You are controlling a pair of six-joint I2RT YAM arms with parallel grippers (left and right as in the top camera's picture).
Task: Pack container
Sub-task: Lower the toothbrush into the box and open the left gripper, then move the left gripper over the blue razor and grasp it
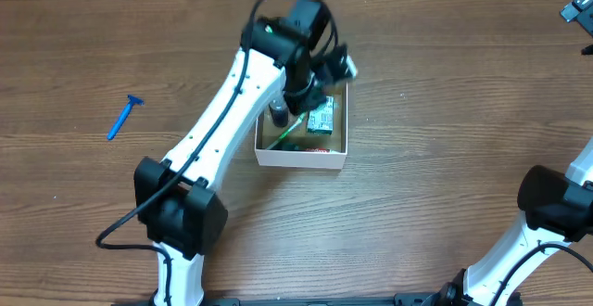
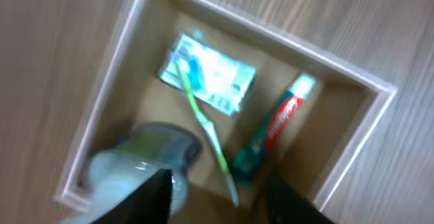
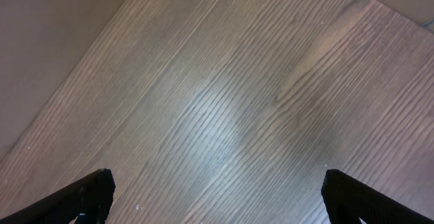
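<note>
The right gripper (image 3: pixel 217 180) hangs over bare table (image 3: pixel 224 81) at the far right. Its fingers (image 3: pixel 91 193) are spread wide with nothing between them or touching them, and we judge it is parked there to leave the middle to the other arm. The left arm (image 1: pixel 213 130) reaches from its near-left base up to the container (image 1: pixel 301 156), which sits about mid-table, just right of centre. It is already partly packed. A red-and-green toothpaste tube (image 2: pixel 271 132) lies along one wall, a green toothbrush (image 2: pixel 203 125) slants across the floor, and a small green-and-white carton (image 2: pixel 207 71) lies flat under the brush's head. A pale translucent bottle (image 2: pixel 139 163) sits in one corner. The left gripper (image 2: pixel 220 183) points down into the box directly over these things, which we take to be for setting an item low rather than dropping it. Its fingers (image 2: pixel 152 197) stand well apart. The bottle lies against or just beside one of them, not between the two, and the blur hides whether they touch, so we read the gripper as holding nothing. Off to the left, well apart from the box, a blue razor (image 1: pixel 123 117) lies unpacked on the wood, so we judge the task not yet finished.
</note>
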